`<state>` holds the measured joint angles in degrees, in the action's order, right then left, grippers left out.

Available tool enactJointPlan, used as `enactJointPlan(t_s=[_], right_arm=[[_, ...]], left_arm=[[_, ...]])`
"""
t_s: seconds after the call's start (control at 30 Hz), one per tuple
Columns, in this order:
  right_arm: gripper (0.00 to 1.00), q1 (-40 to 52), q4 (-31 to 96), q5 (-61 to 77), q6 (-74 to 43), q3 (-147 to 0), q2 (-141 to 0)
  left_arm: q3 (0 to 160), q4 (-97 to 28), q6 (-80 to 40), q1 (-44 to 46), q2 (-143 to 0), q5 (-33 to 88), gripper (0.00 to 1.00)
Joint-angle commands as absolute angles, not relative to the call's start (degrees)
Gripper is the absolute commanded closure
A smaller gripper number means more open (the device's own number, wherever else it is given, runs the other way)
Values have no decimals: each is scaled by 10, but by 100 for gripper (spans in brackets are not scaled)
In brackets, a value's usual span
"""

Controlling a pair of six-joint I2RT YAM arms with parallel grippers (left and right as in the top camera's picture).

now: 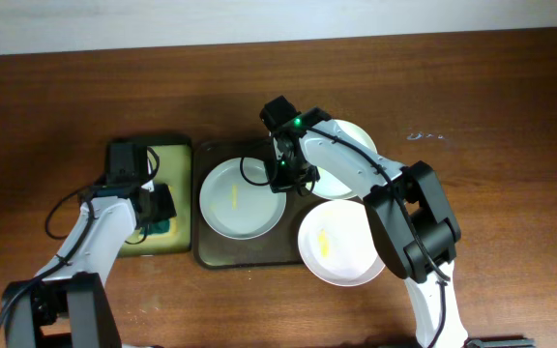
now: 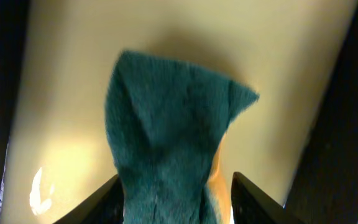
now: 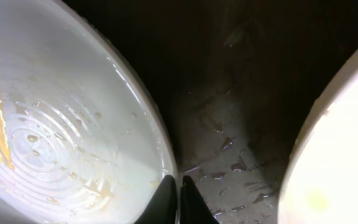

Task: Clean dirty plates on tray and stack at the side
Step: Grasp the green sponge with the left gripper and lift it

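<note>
Large dark tray (image 1: 222, 253) sits mid-table.

Grey-blue plate (image 1: 235, 203) lies flat on the tray, yellow smear at ctr.

Far white plate (image 1: 335, 184) is at the tray's right side toward the far edge, partly under the R arm.

Near white plate (image 1: 332, 246), smeared yellow, overhangs the tray's right rim.

R gripper (image 1: 286, 176) is at the grey-blue plate's right rim. Jaws are closed to a slit; can't tell whether the rim is pinched.

L gripper (image 1: 158, 208) is over the small tray (image 1: 177, 155) toward the left edge, jaws closing on a teal cloth (image 2: 166, 143).
</note>
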<state>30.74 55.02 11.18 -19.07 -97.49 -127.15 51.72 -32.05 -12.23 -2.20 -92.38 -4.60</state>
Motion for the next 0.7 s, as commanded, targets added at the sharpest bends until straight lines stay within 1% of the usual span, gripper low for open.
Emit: enactJointPlan(t_s=[0.0, 0.07, 0.1, 0.13, 0.2, 0.33, 0.47, 0.53, 0.63, 0.67], right_arm=[[96, 311, 551, 98, -192, -974, -1278], [96, 311, 551, 98, -192, -974, -1278], [96, 311, 552, 98, -192, -974, -1278], [96, 311, 551, 98, -192, -974, -1278], [96, 311, 550, 98, -192, -974, -1278], [96, 311, 553, 98, -191, -974, -1278], [96, 311, 551, 98, -192, -974, -1278], [96, 311, 550, 98, -191, -974, -1278], [96, 311, 550, 98, -191, -974, -1278], [96, 311, 545, 98, -192, -974, -1278]], left_arm=[[525, -289, -110, -20, -954, -76, 51], [526, -279, -110, -20, -989, -76, 48], [532, -282, -110, -20, -985, -75, 56], [547, -294, -110, -20, -976, -74, 100], [583, -327, -110, -20, -941, -74, 100], [607, -324, -110, -20, -844, -76, 100], [607, -229, -111, -20, -738, -110, 100], [607, -196, -111, -20, -716, -118, 100], [607, -232, -119, -11, -703, -99, 100], [607, -213, -119, -8, -707, -163, 100]])
